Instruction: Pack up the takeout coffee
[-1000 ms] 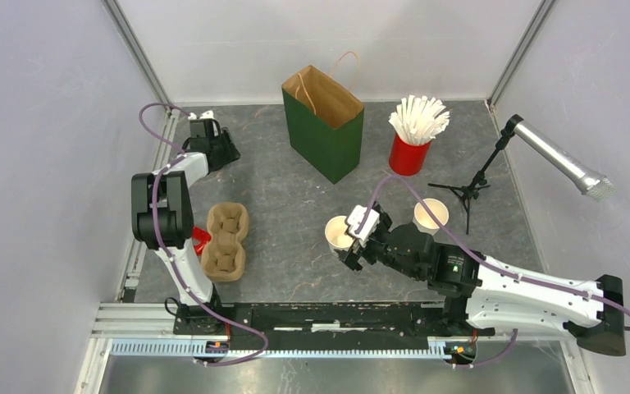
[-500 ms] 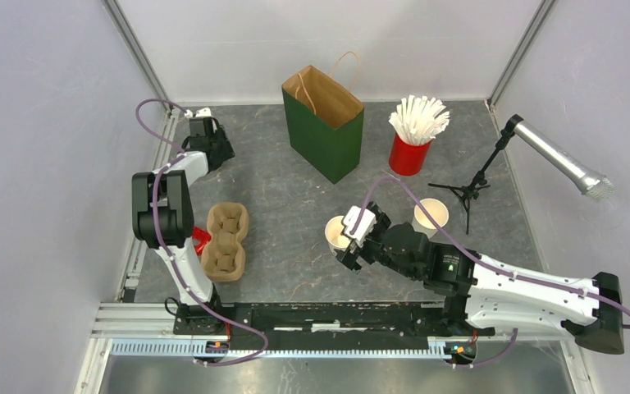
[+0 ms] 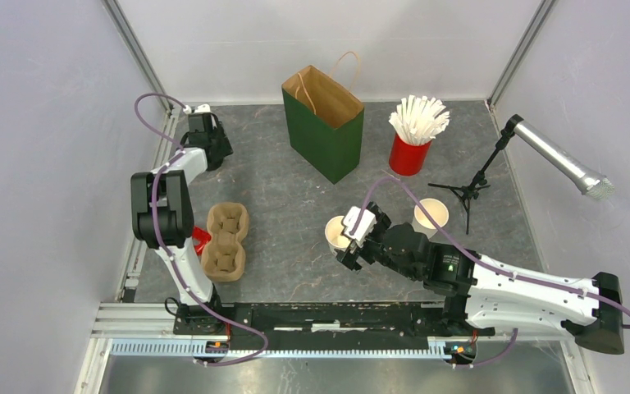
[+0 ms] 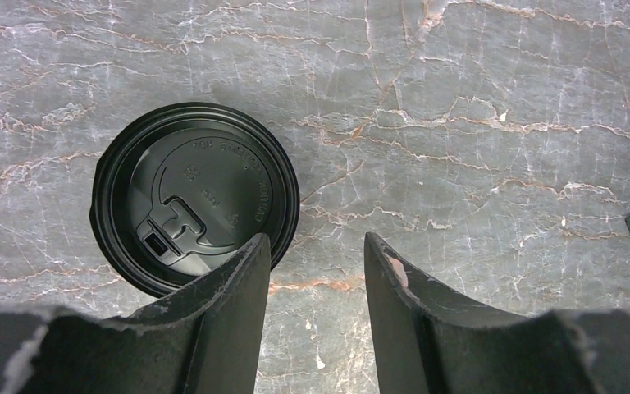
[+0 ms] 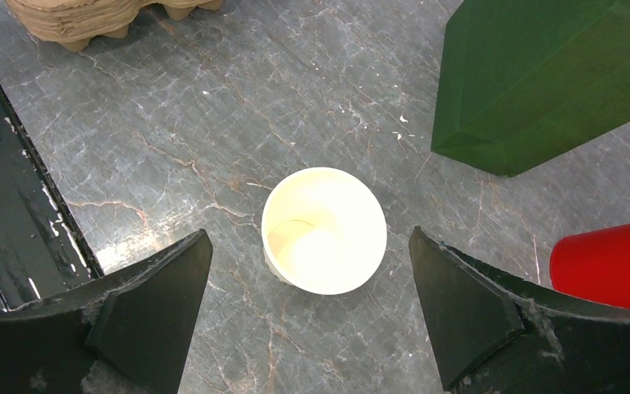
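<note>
- Green paper bag point(image 3: 324, 123) stands open toward the back of the grey marbled tabletop point(image 3: 295, 197).
- In front of the bag and slightly to its right, a lidless paper cup point(image 5: 324, 230) stands upright. The right gripper point(image 5: 308, 236) hangs over it with its jaws spread wide to either side, clear of the rim.
- A second cup point(image 3: 431, 215), also lidless, stands farther right of the bag, near a microphone stand point(image 3: 467, 193).
- Left of the bag, the left gripper point(image 4: 316, 242) points down, its jaws partly apart with only bare tabletop between them.
- A round black lid point(image 4: 195, 197) lies flat just beside one finger; whether they touch I can't tell.
- A brown pulp cup carrier point(image 3: 225, 241) lies front-left of the bag.
- A red cup point(image 3: 410, 154) of white straws point(image 3: 418, 117) stands just right of the bag.
</note>
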Robot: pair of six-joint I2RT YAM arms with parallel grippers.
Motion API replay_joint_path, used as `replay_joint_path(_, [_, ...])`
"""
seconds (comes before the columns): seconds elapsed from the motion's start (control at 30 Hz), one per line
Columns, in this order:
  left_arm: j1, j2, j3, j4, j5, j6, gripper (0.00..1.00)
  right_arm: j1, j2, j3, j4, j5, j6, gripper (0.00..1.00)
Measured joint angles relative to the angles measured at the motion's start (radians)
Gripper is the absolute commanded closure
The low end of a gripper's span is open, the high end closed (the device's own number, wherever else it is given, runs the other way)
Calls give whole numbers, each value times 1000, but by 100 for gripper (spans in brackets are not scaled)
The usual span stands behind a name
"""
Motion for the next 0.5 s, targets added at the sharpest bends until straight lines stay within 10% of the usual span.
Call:
replay_joint_path(0.27, [0,43,12,-13,-7,0,50,0,-3,0,0,0,-5,2])
replay_joint_path(0.5, [0,63,12,-19,-2,6,78,0,-4,0,0,0,-5,2])
